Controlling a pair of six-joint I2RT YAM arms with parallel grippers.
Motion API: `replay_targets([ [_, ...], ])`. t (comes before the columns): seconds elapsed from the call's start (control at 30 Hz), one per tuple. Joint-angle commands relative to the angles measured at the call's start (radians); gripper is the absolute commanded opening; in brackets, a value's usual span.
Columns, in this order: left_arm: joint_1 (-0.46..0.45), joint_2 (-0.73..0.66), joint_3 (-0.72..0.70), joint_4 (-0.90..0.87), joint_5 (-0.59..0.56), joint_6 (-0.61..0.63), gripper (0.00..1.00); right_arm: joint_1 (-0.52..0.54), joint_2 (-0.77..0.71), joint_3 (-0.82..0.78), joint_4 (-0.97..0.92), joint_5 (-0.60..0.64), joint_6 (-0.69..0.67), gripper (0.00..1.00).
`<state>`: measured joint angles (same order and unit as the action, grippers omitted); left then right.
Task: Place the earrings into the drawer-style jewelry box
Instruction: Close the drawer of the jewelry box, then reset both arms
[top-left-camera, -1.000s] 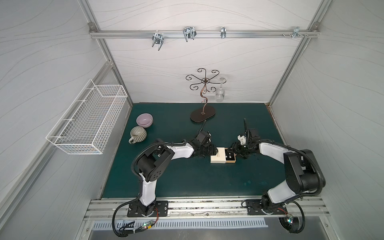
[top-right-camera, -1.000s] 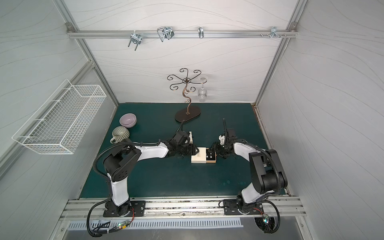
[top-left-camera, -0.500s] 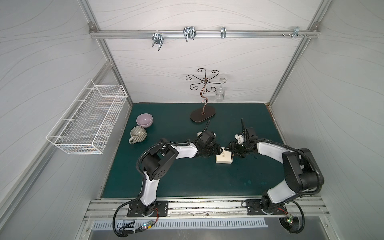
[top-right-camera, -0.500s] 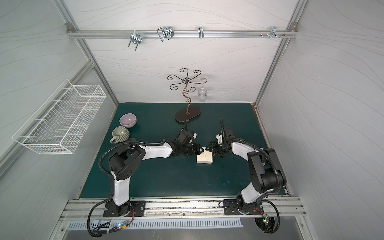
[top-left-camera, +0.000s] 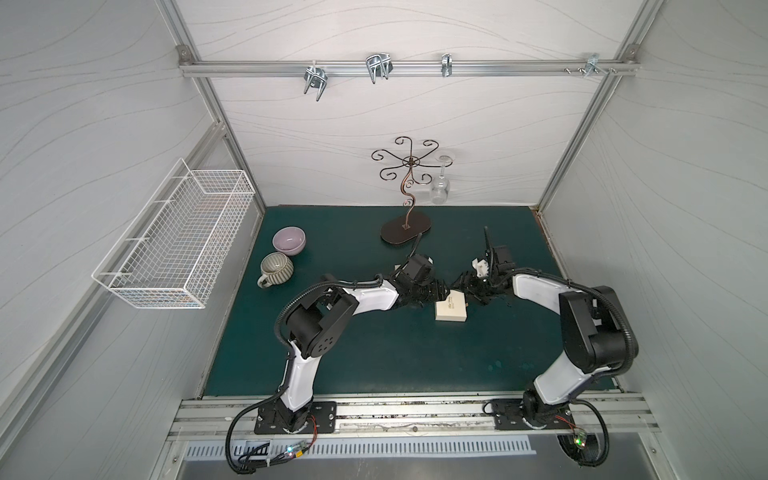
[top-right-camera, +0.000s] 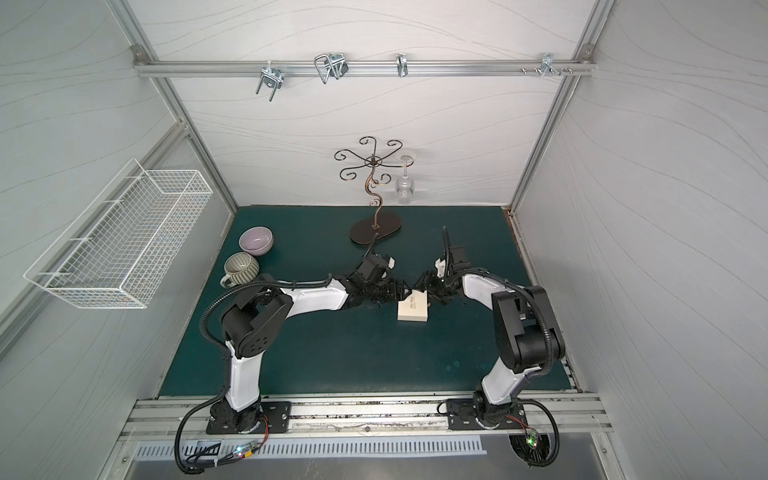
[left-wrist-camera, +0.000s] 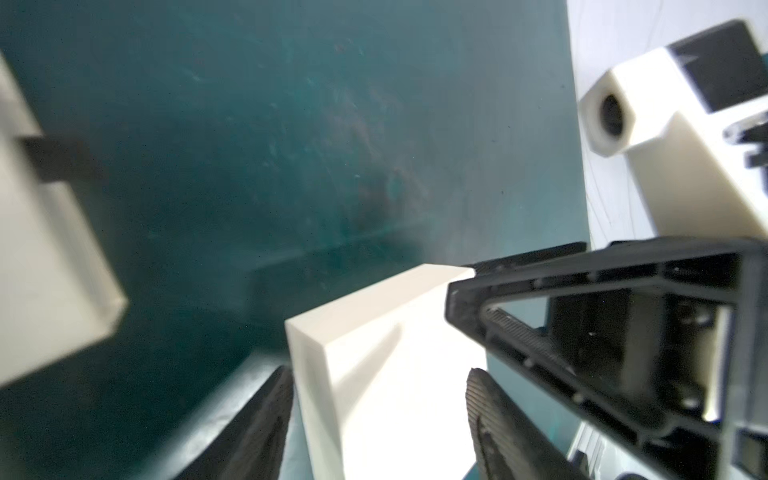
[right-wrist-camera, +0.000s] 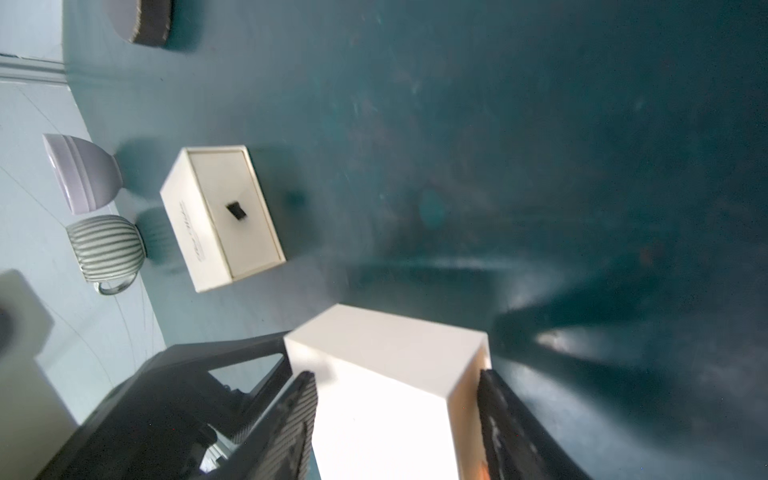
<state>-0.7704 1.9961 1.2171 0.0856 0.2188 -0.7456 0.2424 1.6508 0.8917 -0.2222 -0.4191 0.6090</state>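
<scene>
A cream box (top-left-camera: 451, 311) with script on its lid rests on the mat between both arms at mid-table, shown in both top views (top-right-camera: 412, 309). My right gripper (right-wrist-camera: 395, 374) is shut on one end of the cream box (right-wrist-camera: 386, 345), one finger at either side of it. My left gripper (left-wrist-camera: 379, 372) straddles the opposite end of the cream box (left-wrist-camera: 365, 332), open, with a thin gap beside one finger. The drawer-style jewelry box (right-wrist-camera: 222, 216), cream with a black pull tab, sits shut on the mat. My left arm hides it in both top views. The earrings are out of view.
A purple bowl (top-left-camera: 289, 240) and a striped mug (top-left-camera: 276, 269) stand at the left of the green mat (top-left-camera: 374, 365). A wire stand (top-left-camera: 406, 230) with a hanging glass (top-left-camera: 440, 193) is at the back. A wire basket (top-left-camera: 174, 245) hangs on the left wall.
The cream box has shifted slightly right and turned between the two grippers. My left arm has stretched further right with it. The right arm has barely moved.
</scene>
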Motion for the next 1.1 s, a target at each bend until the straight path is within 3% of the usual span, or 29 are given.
replay_targets([
  [0.0, 0.026, -0.092, 0.023, -0.056, -0.126, 0.069, 0.80, -0.023, -0.033, 0.023, -0.031, 0.033, -0.027, 0.64],
  [0.13, 0.060, -0.222, -0.003, -0.126, -0.272, 0.191, 0.85, -0.039, -0.145, 0.047, -0.094, 0.156, -0.090, 0.65],
  [0.23, 0.102, -0.350, -0.055, -0.154, -0.409, 0.290, 0.86, -0.047, -0.255, 0.045, -0.119, 0.314, -0.131, 0.68],
  [0.47, 0.224, -0.671, -0.284, -0.095, -0.812, 0.498, 0.89, -0.056, -0.431, -0.049, -0.050, 0.721, -0.174, 0.96],
  [0.6, 0.349, -0.831, -0.493, 0.010, -0.951, 0.579, 0.88, -0.070, -0.437, -0.096, 0.006, 0.885, -0.218, 0.99],
  [0.7, 0.448, -0.924, -0.648, 0.111, -0.962, 0.651, 0.88, -0.080, -0.412, -0.157, 0.112, 0.987, -0.265, 0.99],
  [0.8, 0.556, -0.963, -0.741, 0.137, -0.910, 0.619, 0.87, -0.118, -0.374, -0.219, 0.223, 0.996, -0.267, 0.99],
  [0.97, 0.660, -0.895, -0.830, 0.290, -0.772, 0.614, 0.86, -0.141, -0.293, -0.348, 0.504, 0.942, -0.365, 0.99],
  [1.07, 0.716, -0.851, -0.858, 0.409, -0.640, 0.595, 0.87, -0.153, -0.263, -0.371, 0.591, 0.846, -0.411, 0.99],
])
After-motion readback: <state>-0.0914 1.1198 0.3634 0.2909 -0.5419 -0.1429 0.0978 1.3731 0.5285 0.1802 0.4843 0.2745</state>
